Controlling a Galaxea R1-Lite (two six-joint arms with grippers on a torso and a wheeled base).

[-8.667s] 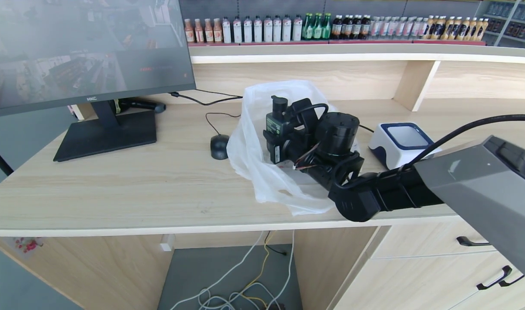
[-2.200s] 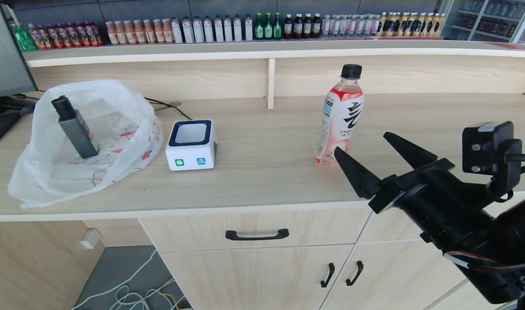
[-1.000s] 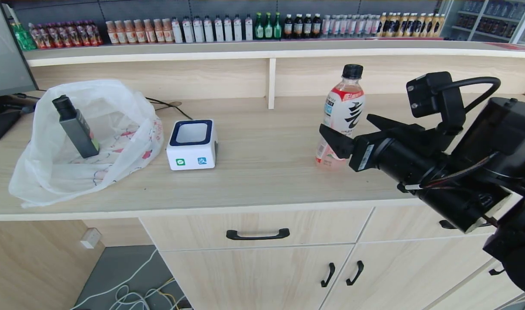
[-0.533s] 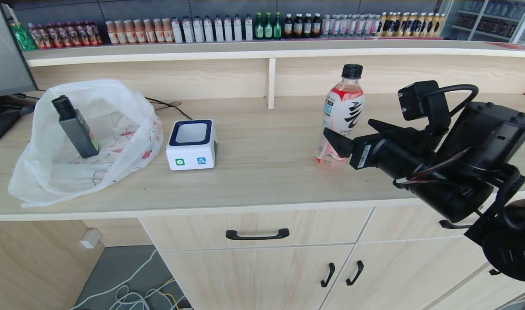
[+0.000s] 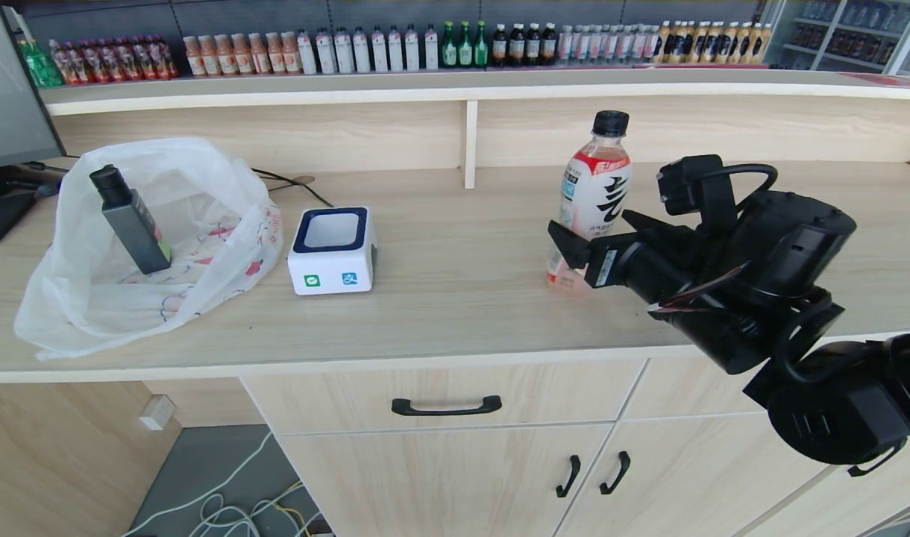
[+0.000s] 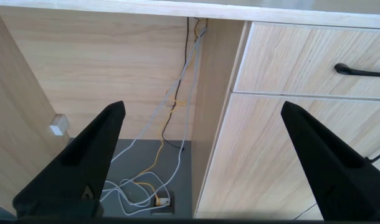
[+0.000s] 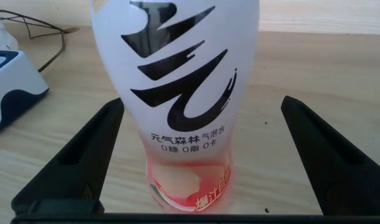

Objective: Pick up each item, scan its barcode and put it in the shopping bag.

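Right claw (image 5: pixel 589 224) open, bottle (image 7: pixel 184 93) upright between its fingers, clear of both. We judge it full: heavyish, slick, thin walls that give. Close low on the body, firm but not crushing.

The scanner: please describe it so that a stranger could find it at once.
On the counter, look just right of the bag. The scanner is the white cube there, alone in having a dark blue rim around its top.

Scanner (image 5: pixel 332 250) stands between bottle (image 5: pixel 593 194) and shopping bag (image 5: pixel 227 186) — obstacle.
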